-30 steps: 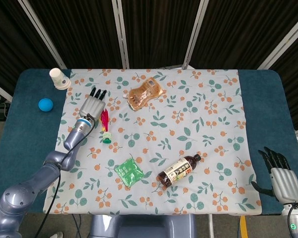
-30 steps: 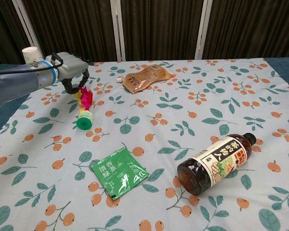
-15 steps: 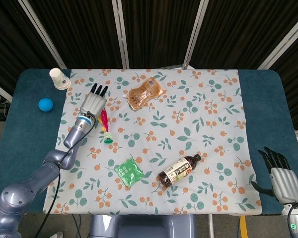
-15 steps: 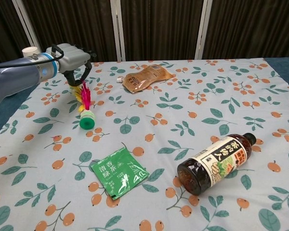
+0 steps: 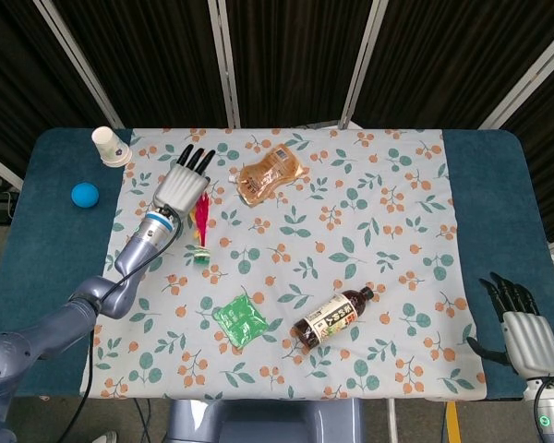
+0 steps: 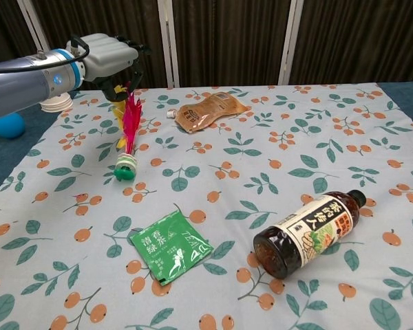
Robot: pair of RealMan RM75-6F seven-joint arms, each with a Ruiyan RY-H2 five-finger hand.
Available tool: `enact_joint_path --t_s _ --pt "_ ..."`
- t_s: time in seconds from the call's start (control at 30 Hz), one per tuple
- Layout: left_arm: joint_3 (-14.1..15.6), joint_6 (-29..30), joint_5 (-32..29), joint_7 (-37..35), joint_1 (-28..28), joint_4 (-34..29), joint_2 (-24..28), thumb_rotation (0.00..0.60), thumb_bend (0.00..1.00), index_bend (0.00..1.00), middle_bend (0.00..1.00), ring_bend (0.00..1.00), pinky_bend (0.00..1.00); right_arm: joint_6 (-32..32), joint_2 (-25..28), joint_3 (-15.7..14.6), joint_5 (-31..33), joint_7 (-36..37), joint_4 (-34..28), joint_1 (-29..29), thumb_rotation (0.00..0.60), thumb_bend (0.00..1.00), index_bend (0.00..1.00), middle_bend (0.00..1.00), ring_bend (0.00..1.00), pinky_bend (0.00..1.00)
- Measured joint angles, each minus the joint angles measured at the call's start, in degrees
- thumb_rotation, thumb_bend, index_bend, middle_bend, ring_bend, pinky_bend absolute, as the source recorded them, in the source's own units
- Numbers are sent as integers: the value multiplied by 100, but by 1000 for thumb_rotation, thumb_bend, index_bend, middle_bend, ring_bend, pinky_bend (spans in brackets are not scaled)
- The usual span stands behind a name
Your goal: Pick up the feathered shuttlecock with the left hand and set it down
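Head and chest views of a blue-topped table (image 5: 46,249) covered by a white cloth printed with orange fruit and green leaves (image 5: 388,221). The left hand (image 5: 181,189), at about 10 o'clock on the cloth, grips the upper feathers of the pink-and-yellow feathered shuttlecock with a green base (image 6: 128,141). The shuttlecock hangs nearly upright beneath the hand, base downward; whether the base touches the cloth cannot be told. In the head view it shows just right of the hand (image 5: 200,231). The same hand appears in the chest view (image 6: 110,58), fingers curled down around the feather tips.

The right hand (image 5: 522,328) rests off the cloth at about 4 o'clock, near the table's edge, fingers extended and apart, holding nothing.

Other objects: a tan flat snack pouch (image 5: 270,173) at 12 o'clock; a dark brown plastic bottle with a printed label (image 5: 331,317), lying on its side at about 6 o'clock; a green square sachet (image 5: 239,319) just left of the bottle; a white paper cup (image 5: 110,146) and a blue ball (image 5: 85,194) on the bare tabletop at about 10 o'clock, beyond the cloth's left edge.
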Motion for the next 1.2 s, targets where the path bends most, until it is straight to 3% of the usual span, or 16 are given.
enact_joint_path --t_s 0.67,0.97,1.2 --pt "23 1170 71 1285 582 -3996 2209 600 539 594 29 0 13 162 -45 -4 -132 -50 58 -41 600 135 99 0 0 0" --pt "229 1596 163 1639 930 -4823 2695 600 537 593 32 0 14 237 -78 15 -132 -138 65 -61 600 136 99 0 0 0" --pt "448 1821 203 1736 1190 -5190 2793 600 538 593 33 0 14 295 -95 10 -157 -209 57 -87 600 134 99 0 0 0"
